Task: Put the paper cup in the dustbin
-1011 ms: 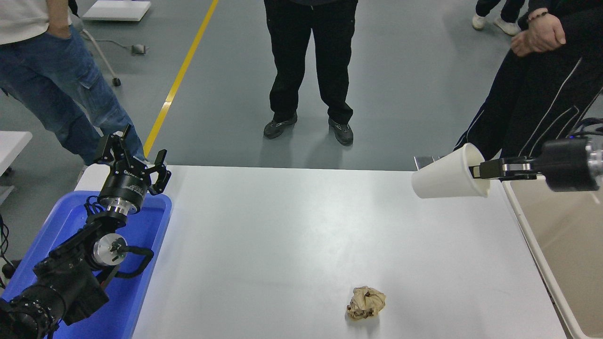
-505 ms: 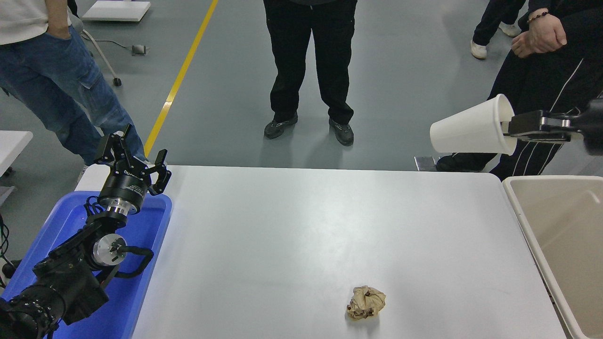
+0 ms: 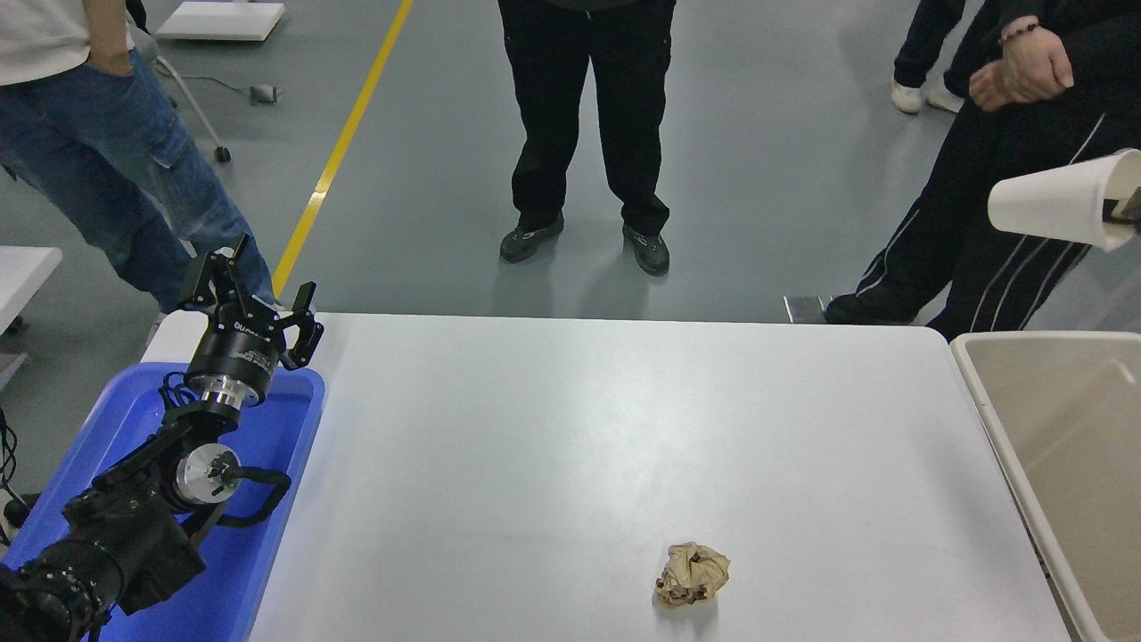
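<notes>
The white paper cup (image 3: 1056, 201) hangs on its side high in the air at the right edge, its base pointing left, above the far end of the dustbin. Only the fingertips of my right gripper (image 3: 1122, 210) show at the picture's edge, shut on the cup's rim. The beige dustbin (image 3: 983, 393) stands against the table's right side, its inside open to view. My left gripper (image 3: 254, 299) is parked at the lower left over the blue tray, open and empty.
A crumpled brown paper ball (image 3: 692, 573) lies on the white table (image 3: 570, 428) near the front. The blue tray (image 3: 294, 437) stands at the table's left. Four people stand at the far side, one close behind the dustbin at the upper right.
My right gripper has carried the cup up and to the right, from over the table's far right corner to the picture's right edge; the arm is now almost out of view.
</notes>
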`<control>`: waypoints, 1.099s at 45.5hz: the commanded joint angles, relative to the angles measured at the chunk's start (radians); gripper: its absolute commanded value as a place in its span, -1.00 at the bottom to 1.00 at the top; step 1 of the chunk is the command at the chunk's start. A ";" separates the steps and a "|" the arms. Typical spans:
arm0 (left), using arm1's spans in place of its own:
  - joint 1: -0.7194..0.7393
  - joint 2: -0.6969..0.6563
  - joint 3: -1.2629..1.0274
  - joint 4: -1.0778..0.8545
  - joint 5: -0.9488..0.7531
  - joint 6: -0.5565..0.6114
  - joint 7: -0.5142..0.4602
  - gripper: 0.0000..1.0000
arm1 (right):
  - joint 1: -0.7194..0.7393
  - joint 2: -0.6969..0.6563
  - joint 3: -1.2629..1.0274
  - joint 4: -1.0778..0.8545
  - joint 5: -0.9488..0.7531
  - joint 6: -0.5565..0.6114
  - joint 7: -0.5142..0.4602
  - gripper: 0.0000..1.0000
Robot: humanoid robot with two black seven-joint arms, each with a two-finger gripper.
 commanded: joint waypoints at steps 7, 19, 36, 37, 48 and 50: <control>0.000 0.000 0.000 0.000 0.001 0.000 0.000 1.00 | -0.204 0.147 0.003 -0.414 0.125 -0.031 -0.151 -1.00; 0.000 0.000 0.000 0.000 0.000 0.000 0.000 1.00 | -0.310 0.183 0.012 -0.419 0.238 -0.160 -0.352 -1.00; 0.000 0.000 0.000 0.000 0.000 0.000 0.000 1.00 | -0.482 0.340 0.017 -0.419 0.312 -0.338 -0.464 -1.00; 0.000 0.000 0.000 0.000 0.000 0.000 0.000 1.00 | -0.491 0.352 0.017 -0.417 0.317 -0.343 -0.468 -1.00; 0.000 0.000 0.000 0.000 0.000 0.000 0.000 1.00 | -0.569 0.458 0.028 -0.417 0.353 -0.372 -0.481 -1.00; 0.000 0.000 0.000 0.000 0.000 0.000 0.000 1.00 | -0.574 0.466 0.029 -0.417 0.360 -0.378 -0.485 -1.00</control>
